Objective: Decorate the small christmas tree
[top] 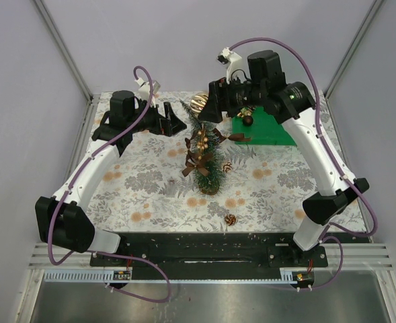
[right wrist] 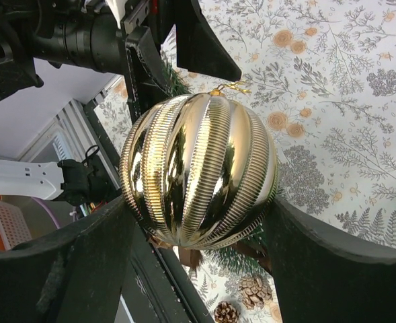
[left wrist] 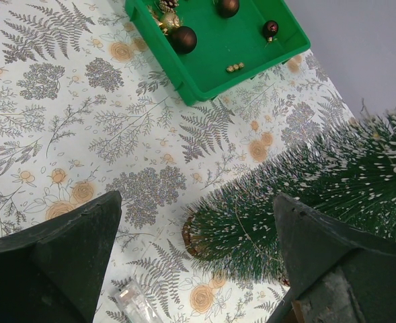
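Observation:
The small christmas tree (top: pixel 205 160) stands mid-table on its wood disc base (top: pixel 209 188), with brown bows and gold sprigs on it. My right gripper (top: pixel 208 106) is shut on a ribbed gold ball ornament (top: pixel 199 103), holding it just above the treetop. In the right wrist view the ball (right wrist: pixel 201 171) fills the gap between the fingers (right wrist: pixel 56 269), its gold hanging loop on top. My left gripper (top: pixel 176 124) is open and empty, just left of the tree's upper part. Its wrist view shows the tree (left wrist: pixel 319 195) beyond the open gripper (left wrist: pixel 198 269).
A green tray (top: pixel 268 131) with dark brown baubles (left wrist: pixel 183 39) sits back right of the tree. Pinecones lie on the patterned cloth beside the tree (top: pixel 227 167) and near the front edge (top: pixel 230 219). A small clear plastic piece (left wrist: pixel 134 303) lies under the left gripper.

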Action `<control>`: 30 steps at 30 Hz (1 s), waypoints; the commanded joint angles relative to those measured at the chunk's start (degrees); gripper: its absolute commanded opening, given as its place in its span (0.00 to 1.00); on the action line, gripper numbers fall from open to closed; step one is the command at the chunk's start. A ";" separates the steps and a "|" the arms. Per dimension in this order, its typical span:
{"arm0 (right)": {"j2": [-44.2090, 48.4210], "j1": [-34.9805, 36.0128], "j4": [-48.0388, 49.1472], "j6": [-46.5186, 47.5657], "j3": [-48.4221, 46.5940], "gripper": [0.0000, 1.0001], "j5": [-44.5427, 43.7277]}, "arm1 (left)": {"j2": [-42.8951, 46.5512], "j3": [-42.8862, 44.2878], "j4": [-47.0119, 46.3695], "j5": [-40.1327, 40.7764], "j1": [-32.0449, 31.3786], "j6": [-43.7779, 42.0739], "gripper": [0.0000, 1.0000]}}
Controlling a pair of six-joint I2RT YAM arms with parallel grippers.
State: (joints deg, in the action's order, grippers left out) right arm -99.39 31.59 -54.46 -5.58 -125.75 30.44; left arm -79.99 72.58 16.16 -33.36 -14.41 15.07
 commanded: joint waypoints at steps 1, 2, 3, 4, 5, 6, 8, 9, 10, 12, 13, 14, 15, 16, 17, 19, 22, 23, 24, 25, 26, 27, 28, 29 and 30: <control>4.20 -0.74 3.65 0.75 3.32 0.66 -0.82 | 1.67 0.11 -3.16 -0.74 -0.18 0.66 0.98; 4.64 -0.92 4.09 0.75 3.84 0.66 -0.90 | 1.76 0.11 -3.07 -0.65 -0.18 0.58 0.98; 5.00 -1.27 4.62 0.40 3.94 0.66 -0.90 | 1.76 0.02 -3.07 -0.65 -0.18 0.57 0.98; 5.26 -1.62 5.14 -0.04 4.11 0.66 -0.90 | 1.76 0.02 -3.07 -0.82 -0.18 0.49 0.98; 5.52 -2.06 5.76 -0.39 4.03 0.65 -0.64 | 1.85 -0.07 -2.98 -0.74 -0.18 0.49 0.98; 5.61 -2.50 6.98 -0.91 4.03 0.65 -0.21 | 1.85 -0.07 -2.98 -0.82 -0.18 0.57 0.98; 5.88 -3.64 9.88 -2.75 3.94 0.64 1.63 | 1.85 0.37 -3.07 -0.91 -0.18 0.84 0.98; 5.88 -4.08 11.38 -4.07 3.76 0.63 2.51 | 1.68 0.63 -3.15 -1.09 -0.26 1.10 0.98; 5.62 -4.61 12.52 -4.95 3.07 0.63 4.26 | 1.50 0.81 -3.16 -1.00 -0.26 1.28 0.98; 4.30 -4.96 13.58 -6.36 0.70 0.62 6.47 | 1.15 1.43 -3.16 -0.91 -0.52 1.37 0.98; 3.08 -5.05 13.50 -7.15 -0.71 0.62 8.13 | 0.89 1.78 -3.16 -0.91 -0.79 1.45 0.98; 2.11 -5.05 13.41 -7.68 -2.29 0.62 9.80 | 0.71 2.21 -3.16 -0.65 -0.88 1.45 0.98; 1.06 -5.05 13.24 -8.21 -3.87 0.62 11.04 | 0.45 2.57 -3.16 -0.65 -1.14 1.45 0.98; -0.26 -5.05 12.54 -8.65 -5.28 0.61 12.27 | 0.10 2.92 -3.16 -0.39 -1.14 1.45 0.98; -1.67 -5.05 12.18 -8.91 -6.86 0.61 13.41 | 0.01 3.18 -3.24 -0.30 -1.32 1.45 0.98; -3.43 -5.05 10.87 -9.18 -9.50 0.60 15.17 | -0.61 3.62 -3.51 -0.38 -1.41 1.63 0.98; -4.49 -4.88 10.34 -9.36 -10.74 0.59 15.62 | -1.05 4.50 -3.77 -0.47 -1.67 1.54 0.98; -4.58 -4.88 10.16 -9.10 -10.83 0.59 15.53 | -1.22 4.77 -3.77 -0.47 -1.67 1.54 0.97; -4.75 -4.88 9.64 -9.18 -10.83 0.60 15.44 | -1.40 5.03 -3.68 -0.47 -1.67 1.45 0.97; -4.93 -4.88 9.20 -9.09 -10.83 0.60 15.44 | -1.66 5.38 -3.77 -0.56 -1.67 1.45 0.97; -5.19 -4.88 8.84 -8.92 -11.00 0.60 15.44 | -2.01 5.64 -3.77 -0.47 -1.76 1.45 0.97; -5.46 -4.88 8.06 -8.83 -11.18 0.60 15.36 | -2.10 5.91 -3.77 -0.56 -1.76 1.63 0.97; -5.72 -4.88 7.53 -8.57 -11.53 0.60 15.27 | -2.37 6.26 -3.94 -0.65 -1.84 1.72 0.97; -5.90 -4.88 6.83 -8.30 -11.62 0.60 15.18 | -2.46 6.52 -4.12 -0.65 -1.93 1.89 0.97; -6.07 -4.88 6.30 -8.13 -11.71 0.60 14.92 | -2.54 6.61 -4.04 -0.74 -2.02 1.89 0.97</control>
State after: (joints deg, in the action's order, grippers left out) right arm -105.01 26.50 -46.44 -13.93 -134.61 44.25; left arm -82.11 75.83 15.31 -33.39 -15.99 16.25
